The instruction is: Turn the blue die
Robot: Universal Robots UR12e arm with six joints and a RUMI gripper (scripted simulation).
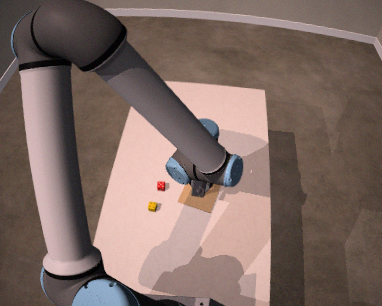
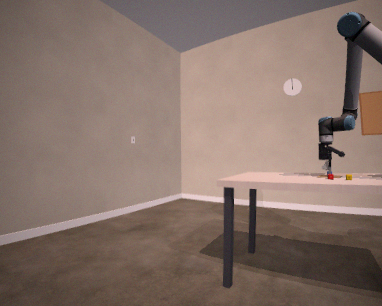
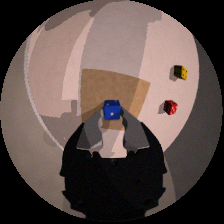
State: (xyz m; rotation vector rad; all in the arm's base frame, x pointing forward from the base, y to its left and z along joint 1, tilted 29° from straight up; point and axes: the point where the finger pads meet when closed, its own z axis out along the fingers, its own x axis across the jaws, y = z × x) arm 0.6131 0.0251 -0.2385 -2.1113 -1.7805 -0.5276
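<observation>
The blue die [image 3: 112,109] is between the fingertips of my gripper [image 3: 111,107] [image 2: 329,171], which is shut on it. In the wrist view the die shows over the brown mat [image 3: 95,92] [image 1: 197,204]. A single pip shows on its face nearer the gripper; its other pips are too small to read surely. Whether it touches the mat is unclear. In the top view the wrist hides the die. The yellow die [image 1: 152,206] [image 2: 349,177] [image 3: 180,72] and the red die [image 1: 161,186] [image 2: 330,177] [image 3: 170,107] sit on the table beside the mat; their top numbers are not clearly readable.
The pale table [image 1: 237,107] [image 2: 267,179] carries the dice and the mat. The red die is the nearer of the two standing dice to the gripper. Arm shadows fall across the mat and table.
</observation>
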